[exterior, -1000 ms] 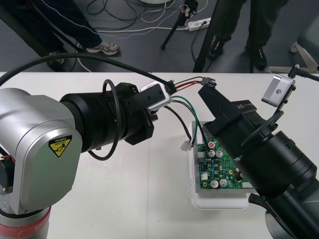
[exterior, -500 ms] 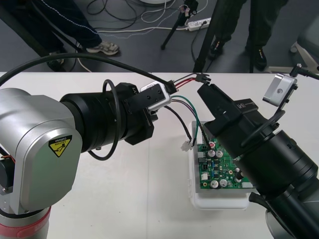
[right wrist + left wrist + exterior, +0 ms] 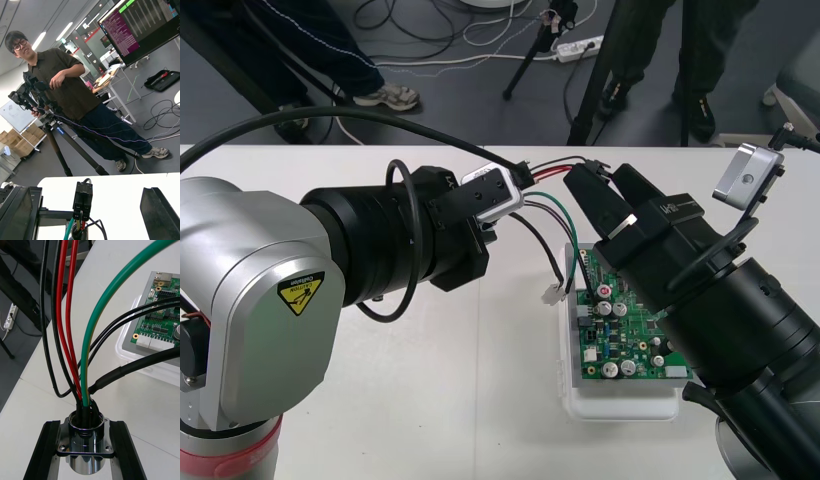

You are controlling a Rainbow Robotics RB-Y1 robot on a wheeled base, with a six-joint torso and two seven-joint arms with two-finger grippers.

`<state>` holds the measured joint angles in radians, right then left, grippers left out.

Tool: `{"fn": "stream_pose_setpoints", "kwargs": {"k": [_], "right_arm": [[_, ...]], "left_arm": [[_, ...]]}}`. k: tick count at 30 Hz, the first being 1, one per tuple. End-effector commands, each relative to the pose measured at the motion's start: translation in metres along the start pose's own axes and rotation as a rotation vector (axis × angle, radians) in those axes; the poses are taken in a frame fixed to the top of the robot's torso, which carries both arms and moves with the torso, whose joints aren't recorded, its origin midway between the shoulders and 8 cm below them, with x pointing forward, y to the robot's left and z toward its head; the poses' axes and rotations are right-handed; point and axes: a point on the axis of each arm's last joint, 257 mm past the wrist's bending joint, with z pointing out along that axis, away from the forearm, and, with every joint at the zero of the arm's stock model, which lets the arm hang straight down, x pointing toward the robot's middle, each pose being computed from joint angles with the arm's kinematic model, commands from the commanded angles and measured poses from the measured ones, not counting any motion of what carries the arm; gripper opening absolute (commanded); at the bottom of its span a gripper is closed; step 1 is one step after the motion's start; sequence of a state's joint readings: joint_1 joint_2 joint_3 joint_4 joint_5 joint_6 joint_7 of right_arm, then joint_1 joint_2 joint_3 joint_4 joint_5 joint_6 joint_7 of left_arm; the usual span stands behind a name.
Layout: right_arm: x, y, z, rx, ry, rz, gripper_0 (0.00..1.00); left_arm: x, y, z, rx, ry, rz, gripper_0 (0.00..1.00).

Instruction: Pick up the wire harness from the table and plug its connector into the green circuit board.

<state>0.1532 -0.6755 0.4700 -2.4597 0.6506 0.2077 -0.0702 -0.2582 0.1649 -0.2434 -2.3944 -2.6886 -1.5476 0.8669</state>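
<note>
My left gripper (image 3: 498, 192) is shut on the harness's round metal socket (image 3: 86, 444), with a black finger (image 3: 42, 452) against each side of its flange. Red and black wires (image 3: 84, 352) rise from the socket and run across to the small black plug (image 3: 591, 162), which hangs in the air above the table's far side. My right gripper (image 3: 601, 180) stands open just under the plug. In the right wrist view the plug (image 3: 83, 200) sits between the wide-spread fingers (image 3: 161, 213), touching neither. The green circuit board (image 3: 625, 335) lies on its white base (image 3: 620, 405) below the right arm.
A small white connector (image 3: 553, 297) on a black lead dangles beside the board's left edge. The table's far edge runs just beyond the plug. The left arm's thick black cable (image 3: 410, 260) loops around its wrist.
The right gripper's fingers have spread apart. The plug stays hanging on its wires. The left gripper has kept its hold and place.
</note>
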Motion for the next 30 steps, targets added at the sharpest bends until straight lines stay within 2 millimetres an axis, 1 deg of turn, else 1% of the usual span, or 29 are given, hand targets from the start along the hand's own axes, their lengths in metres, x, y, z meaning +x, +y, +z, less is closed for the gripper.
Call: {"fn": "stream_pose_setpoints", "kwargs": {"k": [1,5,30], "right_arm": [[-0.0251,0.0158,0.003,-0.049,-0.046,-0.032,0.84],[-0.0273,0.0196,0.0049,-0.063,-0.05,-0.025,0.84],[-0.027,0.0202,0.0047,-0.065,-0.046,-0.024,0.84]], "left_arm": [[-0.012,-0.0024,-0.0041,-0.014,-0.038,-0.035,0.0],[-0.0142,-0.0007,-0.0043,-0.021,-0.046,-0.036,0.0],[-0.0126,-0.0004,-0.0034,-0.022,-0.043,-0.034,0.0]]}}
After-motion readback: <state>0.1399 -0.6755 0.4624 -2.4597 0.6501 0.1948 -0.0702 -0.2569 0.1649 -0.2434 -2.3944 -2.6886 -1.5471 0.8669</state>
